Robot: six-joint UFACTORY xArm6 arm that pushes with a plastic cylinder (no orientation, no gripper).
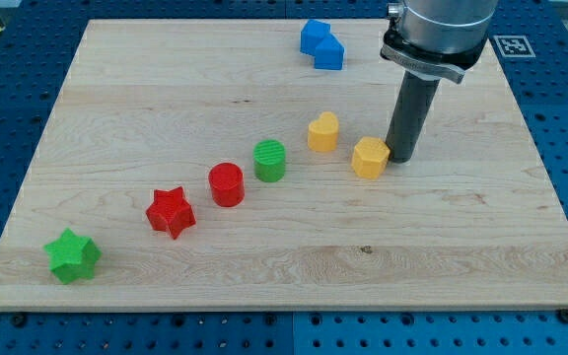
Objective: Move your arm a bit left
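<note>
My tip (399, 157) rests on the wooden board (461, 237), right against the right side of the yellow hexagonal block (370, 157). A yellow heart-shaped block (323, 131) lies to the left of that one. Further left and lower run a green cylinder (270, 160), a red cylinder (227, 183), a red star (171, 211) and a green star (72, 255), forming a diagonal line toward the view's bottom left. Two blue blocks (320, 43) sit together near the top edge, up and left of my tip.
The board lies on a blue perforated table (8, 118). A black-and-white marker tag (510, 45) sits at the board's top right corner. The arm's grey body (437, 30) hangs over the top right of the board.
</note>
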